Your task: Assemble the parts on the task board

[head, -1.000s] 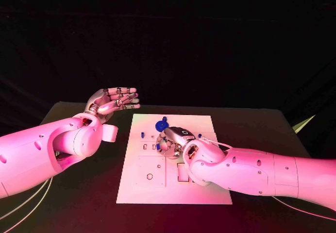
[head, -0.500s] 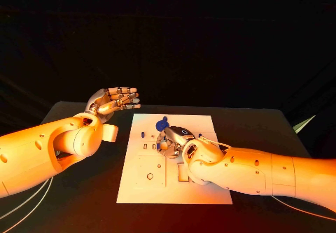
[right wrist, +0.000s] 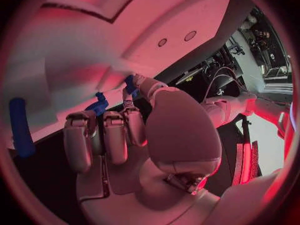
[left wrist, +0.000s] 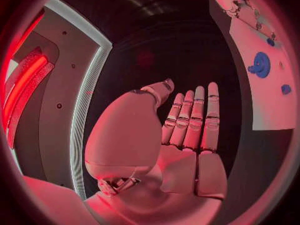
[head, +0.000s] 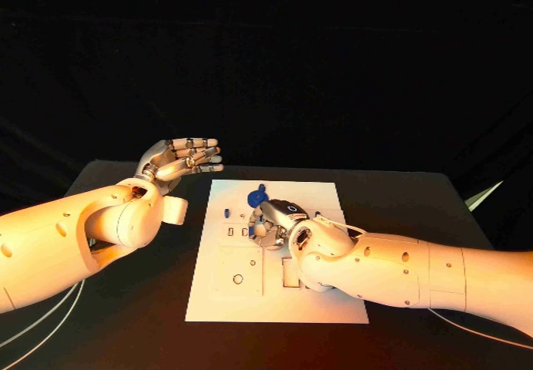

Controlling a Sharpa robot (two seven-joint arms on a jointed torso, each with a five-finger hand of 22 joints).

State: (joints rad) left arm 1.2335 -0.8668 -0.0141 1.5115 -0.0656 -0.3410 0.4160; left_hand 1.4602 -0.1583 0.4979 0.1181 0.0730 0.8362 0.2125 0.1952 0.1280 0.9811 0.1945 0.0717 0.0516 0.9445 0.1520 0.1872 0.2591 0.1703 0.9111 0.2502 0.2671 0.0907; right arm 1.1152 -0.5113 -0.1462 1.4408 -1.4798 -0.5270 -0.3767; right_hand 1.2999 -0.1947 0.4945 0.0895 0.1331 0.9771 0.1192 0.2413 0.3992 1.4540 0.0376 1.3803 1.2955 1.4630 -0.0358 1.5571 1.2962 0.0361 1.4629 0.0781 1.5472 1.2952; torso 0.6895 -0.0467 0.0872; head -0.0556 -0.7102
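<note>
The white task board [head: 250, 289] lies mid-table. My right hand [head: 276, 223] hovers over its middle with fingers curled down. In the right wrist view this right hand [right wrist: 119, 135] pinches a small blue part [right wrist: 130, 83] between thumb and nearest finger, above the board. A larger blue part [head: 256, 196] stands just beyond the fingers, also seen as the blue part [right wrist: 97, 106]. A blue peg [head: 226, 213] stands to the left and a blue bit [head: 316, 216] to the right. My left hand [head: 178, 160] hangs raised off the board's far-left corner, open and empty, fingers straight [left wrist: 190, 120].
The black table [head: 133, 308] surrounds the board on all sides. The left wrist view shows the board's edge [left wrist: 262, 100] with a round blue part [left wrist: 259, 65] and smaller blue bits. A long blue piece [right wrist: 20, 127] lies beside my right fingers.
</note>
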